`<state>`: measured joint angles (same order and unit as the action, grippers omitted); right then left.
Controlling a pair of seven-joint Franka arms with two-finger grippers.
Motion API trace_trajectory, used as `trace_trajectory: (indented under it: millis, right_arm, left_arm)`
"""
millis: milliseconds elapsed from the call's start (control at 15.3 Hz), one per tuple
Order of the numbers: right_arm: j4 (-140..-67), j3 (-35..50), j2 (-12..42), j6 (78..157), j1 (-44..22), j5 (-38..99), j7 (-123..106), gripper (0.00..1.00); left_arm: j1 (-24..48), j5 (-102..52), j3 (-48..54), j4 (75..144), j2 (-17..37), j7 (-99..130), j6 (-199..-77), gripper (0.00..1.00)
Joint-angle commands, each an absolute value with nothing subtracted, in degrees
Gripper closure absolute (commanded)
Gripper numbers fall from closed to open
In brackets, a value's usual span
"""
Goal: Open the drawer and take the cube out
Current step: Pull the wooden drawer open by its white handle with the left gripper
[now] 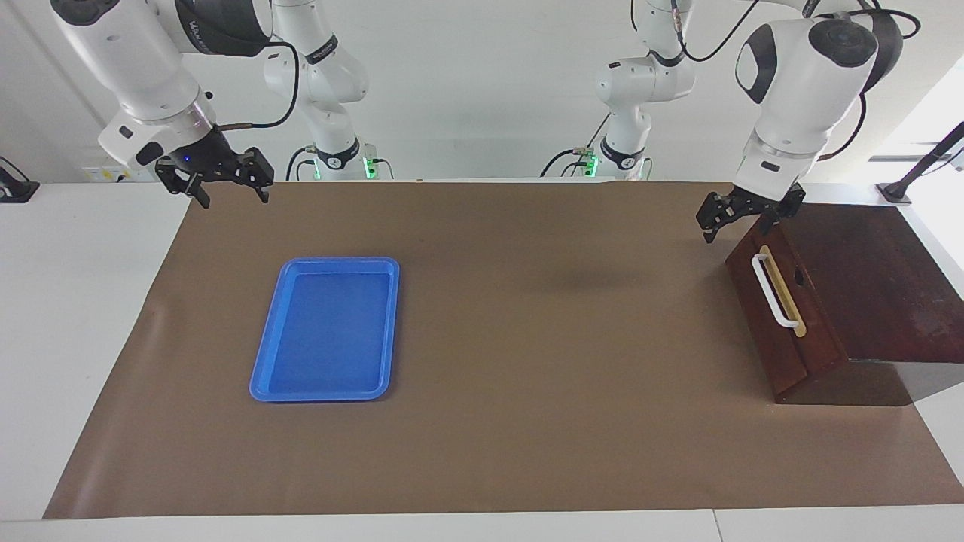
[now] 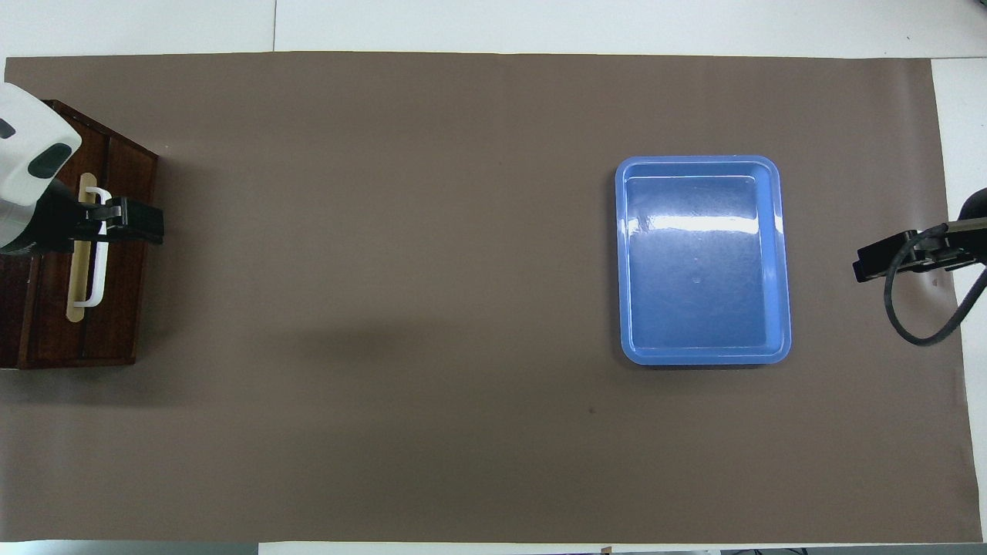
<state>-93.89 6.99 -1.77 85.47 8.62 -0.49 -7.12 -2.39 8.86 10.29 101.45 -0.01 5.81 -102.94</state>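
The drawer [image 1: 783,331] is shut in its dark reddish-brown box [image 1: 866,278] at the left arm's end of the table. Its white bar handle [image 1: 774,292] lies on a yellow strip. From overhead, the drawer [image 2: 116,324] and its handle [image 2: 98,262] show under my left arm. My left gripper [image 1: 739,224] hangs open just over the top corner of the drawer front, not touching the handle; the overhead view puts the left gripper [image 2: 143,223] over one end of the handle. My right gripper [image 1: 235,197] waits open over the mat's edge, empty. The cube is hidden.
A flat blue tray [image 1: 324,331] lies empty on the brown mat [image 1: 527,376] toward the right arm's end, also seen from above as the tray [image 2: 702,270]. In the overhead view only the tip of the right gripper [image 2: 871,266] and its cable show, at the mat's edge.
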Motion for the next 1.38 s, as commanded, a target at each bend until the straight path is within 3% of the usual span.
trace_trajectory:
  millis: [0,328,590,983,1310]
  right_arm:
    - [-93.8,7.5,-2.0,85.2,9.3,-1.5,-6.4,0.0]
    - [-93.8,7.5,-2.0,85.1,9.3,-1.5,-6.2,0.0]
    - [-93.8,7.5,-2.0,85.1,9.3,-1.5,-6.2,0.0]
    - [-93.8,7.5,-2.0,84.9,9.3,-1.5,-6.3,0.0]
    - [-93.8,7.6,-2.1,84.7,9.2,-1.3,-6.5,0.0]
  left_arm:
    - [0.4,18.1,10.2,105.6,2.4,3.3,-108.7,0.0]
    - [-1.6,28.4,10.1,108.5,8.0,2.9,-119.6,0.0]
    - [-7.1,29.3,10.1,114.5,7.3,-0.8,-127.6,0.0]
    - [-7.9,29.2,10.2,117.9,6.3,-0.4,-128.8,0.0]
    - [-0.2,28.0,10.6,117.9,6.6,14.0,-128.0,0.0]
